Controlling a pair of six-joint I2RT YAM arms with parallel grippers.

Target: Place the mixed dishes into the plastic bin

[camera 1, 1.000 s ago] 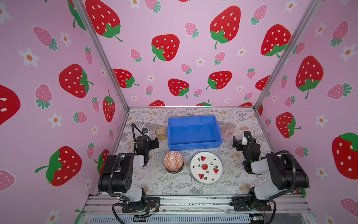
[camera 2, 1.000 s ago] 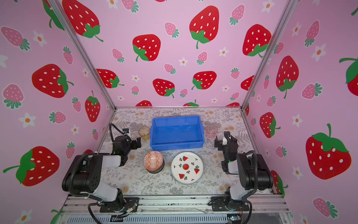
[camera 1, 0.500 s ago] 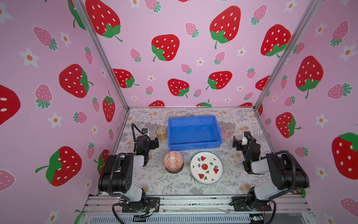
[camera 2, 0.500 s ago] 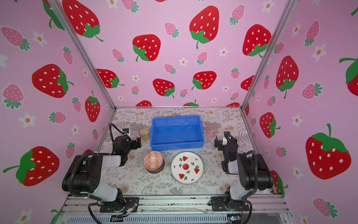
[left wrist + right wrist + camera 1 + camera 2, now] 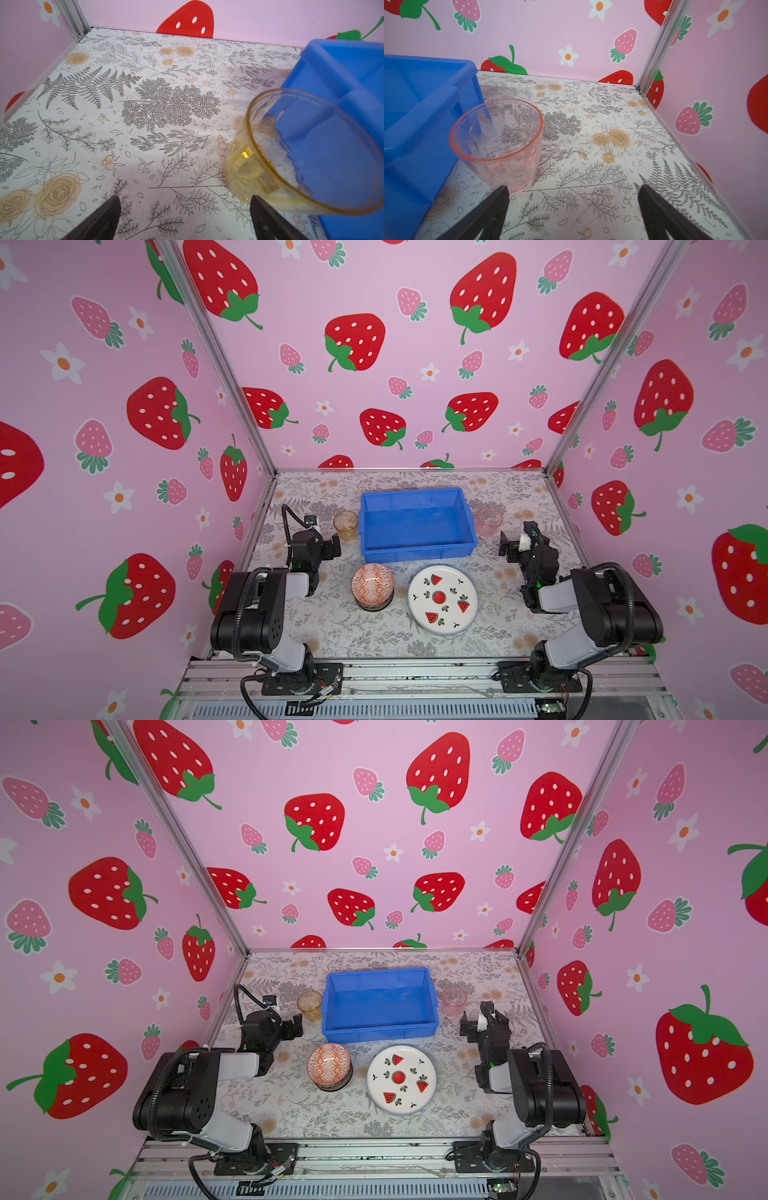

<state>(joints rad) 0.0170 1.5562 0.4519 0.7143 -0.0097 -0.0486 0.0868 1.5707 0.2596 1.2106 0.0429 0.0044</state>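
The blue plastic bin (image 5: 419,551) (image 5: 380,1031) stands at mid-table with nothing in it. To its left is an amber tumbler (image 5: 345,526) (image 5: 309,1006), to its right a pink tumbler (image 5: 489,521) (image 5: 454,1001). In front of it an orange patterned bowl (image 5: 372,586) (image 5: 329,1065) rests on a dark bowl, beside a watermelon-print plate (image 5: 442,599) (image 5: 401,1079). My left gripper (image 5: 332,548) (image 5: 185,200) is open, just short of the amber tumbler (image 5: 301,155). My right gripper (image 5: 515,537) (image 5: 574,189) is open, just short of the pink tumbler (image 5: 500,141).
Pink strawberry walls close in the floral table on the left, back and right, with aluminium posts (image 5: 582,398) at the back corners. A metal rail (image 5: 415,676) carrying both arm bases runs along the front. The bin's corner (image 5: 342,68) (image 5: 425,108) stands close beside each tumbler.
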